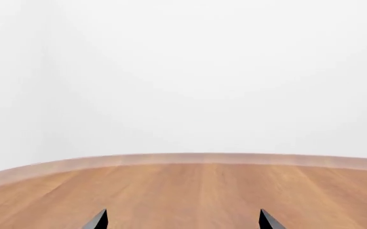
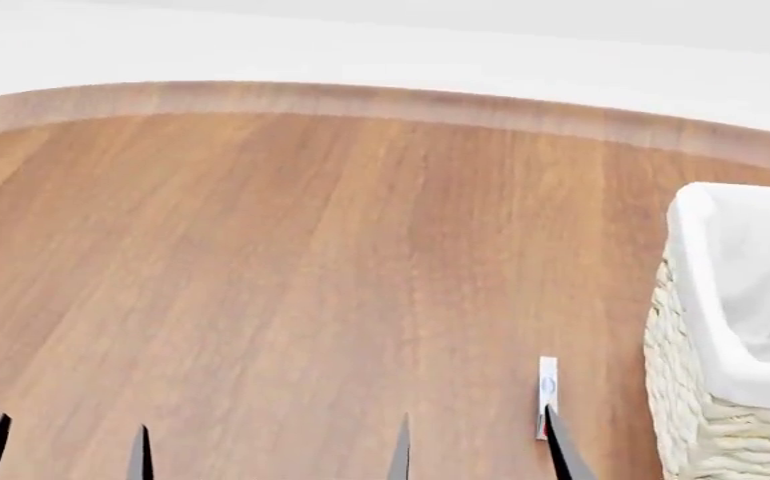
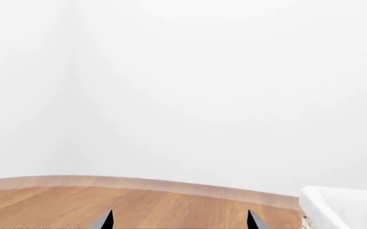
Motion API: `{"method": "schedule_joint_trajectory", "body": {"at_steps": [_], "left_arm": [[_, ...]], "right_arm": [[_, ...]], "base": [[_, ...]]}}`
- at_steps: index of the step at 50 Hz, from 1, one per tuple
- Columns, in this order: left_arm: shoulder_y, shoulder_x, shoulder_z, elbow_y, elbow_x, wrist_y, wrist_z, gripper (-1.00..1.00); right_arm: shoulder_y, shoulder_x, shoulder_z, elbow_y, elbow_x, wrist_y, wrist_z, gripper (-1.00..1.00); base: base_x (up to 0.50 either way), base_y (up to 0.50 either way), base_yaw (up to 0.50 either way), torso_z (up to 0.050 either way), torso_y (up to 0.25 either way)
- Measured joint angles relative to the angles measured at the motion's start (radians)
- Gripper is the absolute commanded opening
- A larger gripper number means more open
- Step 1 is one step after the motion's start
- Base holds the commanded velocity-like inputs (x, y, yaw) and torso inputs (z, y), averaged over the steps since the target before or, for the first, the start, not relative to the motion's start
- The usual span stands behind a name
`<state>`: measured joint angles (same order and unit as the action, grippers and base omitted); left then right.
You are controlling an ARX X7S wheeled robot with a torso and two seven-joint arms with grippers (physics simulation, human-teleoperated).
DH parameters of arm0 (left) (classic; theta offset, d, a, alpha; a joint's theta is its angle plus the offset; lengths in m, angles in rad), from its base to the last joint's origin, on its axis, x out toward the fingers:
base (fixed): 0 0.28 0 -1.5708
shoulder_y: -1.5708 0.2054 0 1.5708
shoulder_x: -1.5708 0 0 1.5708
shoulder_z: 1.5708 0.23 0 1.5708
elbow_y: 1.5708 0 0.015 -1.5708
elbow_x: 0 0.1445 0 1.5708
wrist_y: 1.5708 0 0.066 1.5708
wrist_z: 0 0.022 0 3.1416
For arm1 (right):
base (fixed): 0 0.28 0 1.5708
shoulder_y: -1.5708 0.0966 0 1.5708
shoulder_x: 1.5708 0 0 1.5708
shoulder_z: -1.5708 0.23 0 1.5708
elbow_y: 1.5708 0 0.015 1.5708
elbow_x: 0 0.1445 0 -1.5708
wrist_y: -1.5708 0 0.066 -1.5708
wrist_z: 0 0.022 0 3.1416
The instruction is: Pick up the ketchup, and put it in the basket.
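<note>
Nearest the robot: two pairs of dark fingertips poked up from the bottom edge of the head view, nothing else of the arms visible.
Left gripper (image 2: 64, 450): fingers spread apart, nothing between them, hanging over bare wood. Left wrist view agreed, both tips wide with only table past them.
Right gripper (image 2: 483, 450): fingers likewise spread, holding nothing. Its outer fingertip (image 2: 563, 448) overlapped the one small object in sight.
Ketchup (image 2: 547, 395): only a thin sliver showed, a white cap end with a trace of red label below, just beside that fingertip. Whether it stood or lay down, could not tell. Touching the finger or merely behind it, could not tell. It did not appear in the right wrist view, so probably below that camera's sightline.
Basket (image 2: 692, 330): cream wicker with white liner over the rim, at the right side of the table, near the ketchup and just outboard of it. Only its left side was in frame.
Table (image 2: 292, 250): warm wood, curved far edge, pale wall beyond.
Step in hand (my read): approach and grasp with the right arm, not yet closed.
How to do it well: shift the right gripper toward the basket side so the bottle sits centred between the fingers, not against one of them. Drop low enough to take the body rather than the cap. Close only once both fingers flank it.
Risk: the outer finger could nudge the bottle over or shove it into the wicker wall.
After: short lift, clear the liner rim, then release inside.
</note>
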<state>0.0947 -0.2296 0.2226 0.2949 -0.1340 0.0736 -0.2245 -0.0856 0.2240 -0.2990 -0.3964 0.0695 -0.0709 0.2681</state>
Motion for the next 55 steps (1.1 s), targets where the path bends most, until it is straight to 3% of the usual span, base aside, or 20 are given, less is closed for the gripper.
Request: {"method": "schedule_joint_trajectory", "body": {"at_steps": [12,30,55], "left_arm": [[0.063,-0.036,0.004,0.051,-0.027,0.002,0.012,1.0],[0.292,-0.121,-0.038,0.153,-0.05,0.045,0.0,1.0],[0.511,-0.177,-0.108,0.109,-0.178,0.043,-0.012,1.0]], "right_arm": [[0.002,0.006,-0.008,0.007,0.009,-0.004,0.002,1.0],[0.005,0.013,-0.022,0.02,0.022,-0.009,0.007,1.0],[0.01,0.022,-0.035,0.04,0.028,-0.014,0.022,1.0]], "base": [[0.0,0.0,0.0,0.0,0.0],[0.0,0.0,0.0,0.0,0.0],[0.0,0.0,0.0,0.0,0.0]]}}
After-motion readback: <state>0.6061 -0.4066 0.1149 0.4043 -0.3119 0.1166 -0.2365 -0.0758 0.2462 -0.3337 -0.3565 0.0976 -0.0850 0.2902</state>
